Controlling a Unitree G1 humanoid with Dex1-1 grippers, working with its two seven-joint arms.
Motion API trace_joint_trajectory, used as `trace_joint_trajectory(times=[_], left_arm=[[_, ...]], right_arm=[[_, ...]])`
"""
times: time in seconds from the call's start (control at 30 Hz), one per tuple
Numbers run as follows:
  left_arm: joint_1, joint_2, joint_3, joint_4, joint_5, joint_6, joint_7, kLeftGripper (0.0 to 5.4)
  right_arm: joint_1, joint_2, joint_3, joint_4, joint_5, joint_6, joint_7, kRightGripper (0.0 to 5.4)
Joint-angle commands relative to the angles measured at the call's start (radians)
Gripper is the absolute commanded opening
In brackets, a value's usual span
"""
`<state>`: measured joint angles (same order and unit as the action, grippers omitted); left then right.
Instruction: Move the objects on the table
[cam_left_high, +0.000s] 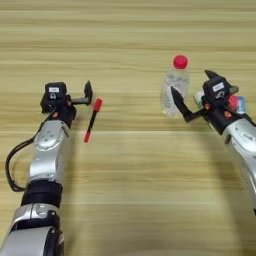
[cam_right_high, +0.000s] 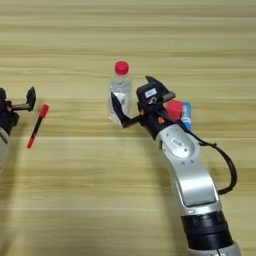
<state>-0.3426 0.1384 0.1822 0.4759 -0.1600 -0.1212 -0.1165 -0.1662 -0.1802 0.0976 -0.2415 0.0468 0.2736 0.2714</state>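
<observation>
A small clear bottle (cam_right_high: 120, 92) with a red cap stands upright right of the table's middle. My right gripper (cam_right_high: 134, 95) is open wide right beside it: its near finger (cam_right_high: 118, 109) crosses the bottle's lower part and the far finger stands just right of the bottle. Just right of this gripper lie a small red cube (cam_right_high: 174, 108) and a blue-and-white tube (cam_right_high: 186, 116). On the left a thin red pen (cam_left_high: 92, 120) lies on the table (cam_left_high: 130, 190). My left gripper (cam_left_high: 77, 97) is open just left of the pen's top end, not touching it.
Both forearms reach in from the bottom corners. A black cable (cam_left_high: 10, 165) loops beside the left arm and another (cam_right_high: 227, 165) beside the right arm.
</observation>
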Motion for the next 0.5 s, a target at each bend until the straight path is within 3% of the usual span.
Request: trace_joint_trajectory(times=[0.03,0.5], left_arm=[[-0.003,0.001,-0.004,-0.008,0.008,0.001,0.001,5.4],[-0.007,0.004,-0.001,0.001,0.006,0.0,-0.003,5.4]], right_arm=[[-0.055,0.009,0.005,0.082,0.0,-0.017,0.007,5.38],[-0.189,0.039,-0.008,0.312,0.005,-0.055,0.02,5.38]])
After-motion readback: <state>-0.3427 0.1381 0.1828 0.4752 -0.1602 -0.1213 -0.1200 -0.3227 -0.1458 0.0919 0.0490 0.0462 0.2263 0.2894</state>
